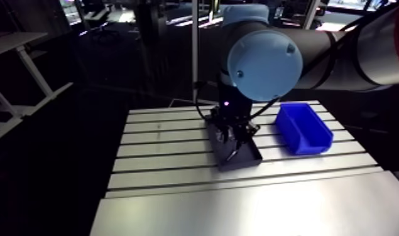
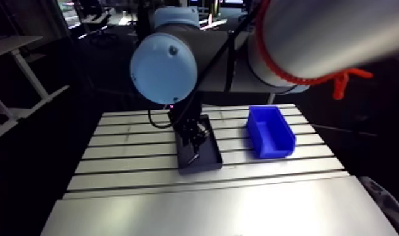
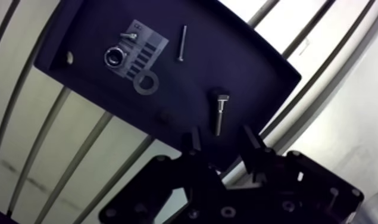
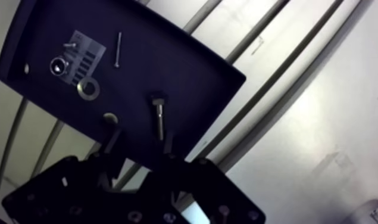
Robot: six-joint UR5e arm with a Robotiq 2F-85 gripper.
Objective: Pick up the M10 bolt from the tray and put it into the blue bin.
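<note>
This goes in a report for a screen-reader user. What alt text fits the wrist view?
Open jaws hover over a dark tray, lined up with a hex bolt lying just ahead of them. Farther off in the tray lie a thin screw, a washer and a shiny ring.

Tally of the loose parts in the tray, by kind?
bolt: 1
Screws: 2, a long screw and a small screw
washer: 1
nut: 1
round piece, kind unclear: 1
Total: 6, all on the tray. The striped card is not counted.
</note>
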